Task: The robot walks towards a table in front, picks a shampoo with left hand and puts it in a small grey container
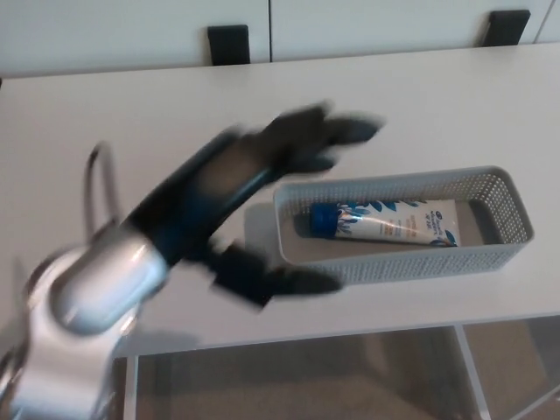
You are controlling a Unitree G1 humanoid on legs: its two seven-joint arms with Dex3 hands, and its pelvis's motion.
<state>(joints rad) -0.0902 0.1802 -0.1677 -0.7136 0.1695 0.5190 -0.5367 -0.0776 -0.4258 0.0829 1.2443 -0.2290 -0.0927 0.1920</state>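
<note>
Head view looks down on a white table (420, 96) with the robot's left arm reaching in from the lower left, its silver forearm (96, 289) close to the camera and badly blurred. The left hand (276, 157) is black and just as blurred, but its shape reads clearly enough: the two thick fingers (350, 131) stretch out toward the upper right, while the thumb (297, 282) points right much lower in the picture, with a wide gap between them. The hand is spread wide and nothing sits in that gap – it grips nothing.

The small grey container (516, 206), a long mesh-walled basket, lies on the table to the right of the hand, its long side running left to right. Its left end falls in the picture between the fingers above and the thumb below; the thumb tip overlaps the near left corner of the basket wall, though the blur makes it impossible to say whether it touches the wall or hangs above it.

The shampoo (398, 223) – a white tube with blue and orange printing – lies flat inside the container on its floor, lengthwise, with its blue cap (324, 219) at the left end, nearest the hand. The tube is apart from both fingers and thumb.

A thin grey cable (90, 179) loops up beside the forearm. At the table's far edge two dark rectangular pieces (228, 44) show against pale panels.
</note>
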